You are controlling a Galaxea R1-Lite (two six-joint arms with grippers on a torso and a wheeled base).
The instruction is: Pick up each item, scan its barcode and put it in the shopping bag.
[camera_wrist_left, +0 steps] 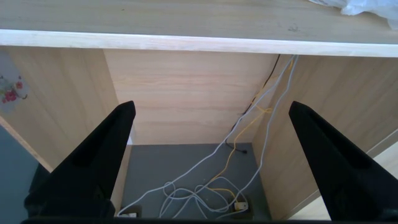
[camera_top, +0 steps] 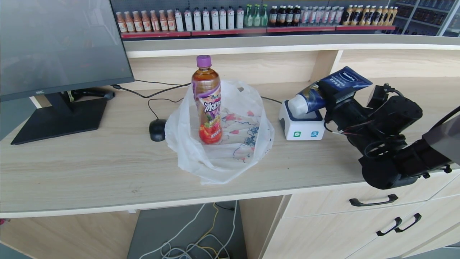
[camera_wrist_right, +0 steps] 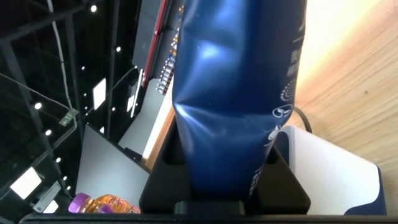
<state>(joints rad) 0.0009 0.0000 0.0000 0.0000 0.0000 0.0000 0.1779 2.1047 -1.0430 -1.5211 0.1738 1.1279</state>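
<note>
My right gripper (camera_top: 337, 100) pinches the blue tube (camera_top: 343, 81), its cap end slanting lower-left over the scanner (camera_top: 302, 130); the shopping bag (camera_top: 251, 144) lies further left.

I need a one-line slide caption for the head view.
Right gripper holds blue tube at scanner; bottle stands in bag.
</note>
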